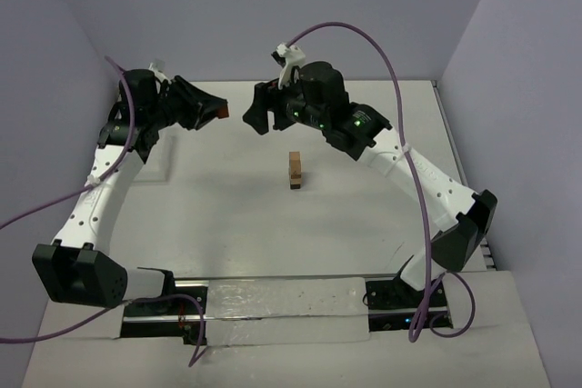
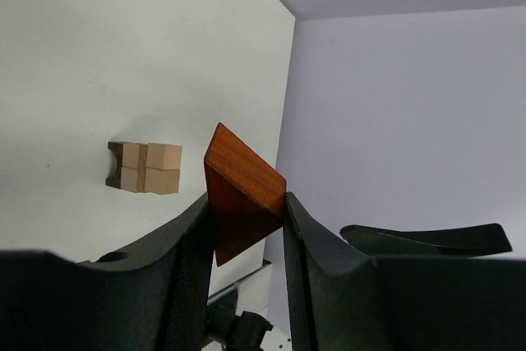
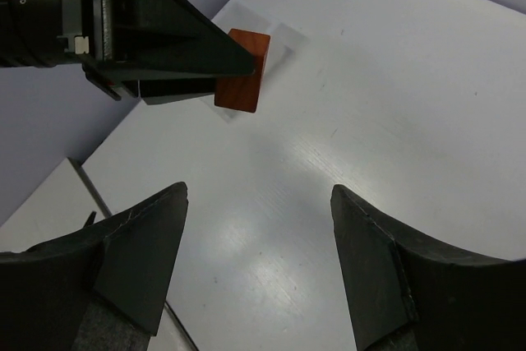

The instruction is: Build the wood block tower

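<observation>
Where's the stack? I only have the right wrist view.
Observer: The stack stands mid-table, nearer the arm bases than both grippers.
Operator: What shape is that piece held in front of me?
Observer: A wedge, pinched between the fingers of the left gripper.
Operator: Am I over the stack?
Observer: No. The right gripper is past the stack, toward the left arm's side, with its jaws open and facing the wedge.

Both arms raised, bent inward, left end effector (image 1: 216, 113) pinching wedge (image 2: 242, 191), right end effector (image 3: 259, 196) parted, facing it
</observation>
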{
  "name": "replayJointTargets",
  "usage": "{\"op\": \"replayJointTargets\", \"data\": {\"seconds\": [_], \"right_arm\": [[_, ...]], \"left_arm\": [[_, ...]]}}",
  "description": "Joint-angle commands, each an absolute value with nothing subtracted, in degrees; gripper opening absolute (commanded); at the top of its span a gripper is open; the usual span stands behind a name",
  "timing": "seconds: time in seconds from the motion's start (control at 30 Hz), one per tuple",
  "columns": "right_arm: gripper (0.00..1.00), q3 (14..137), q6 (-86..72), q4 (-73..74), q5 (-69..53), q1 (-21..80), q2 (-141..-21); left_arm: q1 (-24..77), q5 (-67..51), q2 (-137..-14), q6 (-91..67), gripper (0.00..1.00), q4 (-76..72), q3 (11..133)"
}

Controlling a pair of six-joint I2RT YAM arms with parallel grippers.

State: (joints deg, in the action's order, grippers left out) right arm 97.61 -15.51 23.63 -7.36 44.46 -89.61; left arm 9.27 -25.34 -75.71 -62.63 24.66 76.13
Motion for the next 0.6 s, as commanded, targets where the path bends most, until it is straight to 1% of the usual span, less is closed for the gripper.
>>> {"op": "replayJointTargets", "data": {"seconds": [0.0,0.17,0.57], "right_arm": [[0.77,101.16,-17.55,21.95,-5.8,45.51,-91.49],[0.76,102.61,-18.02,20.46,-4.72,45.92,-93.71],[0.74,105.91,-19.15,19.87,-1.29,47.98,-98.92]], "left_arm": [[9.14,-29.1,-73.54,-67.89,0.0,21.81,74.66],[9.14,-32.47,-72.75,-72.13,0.0,17.1,70.4],[9.14,-33.88,-72.16,-73.95,0.0,15.39,68.48]]}}
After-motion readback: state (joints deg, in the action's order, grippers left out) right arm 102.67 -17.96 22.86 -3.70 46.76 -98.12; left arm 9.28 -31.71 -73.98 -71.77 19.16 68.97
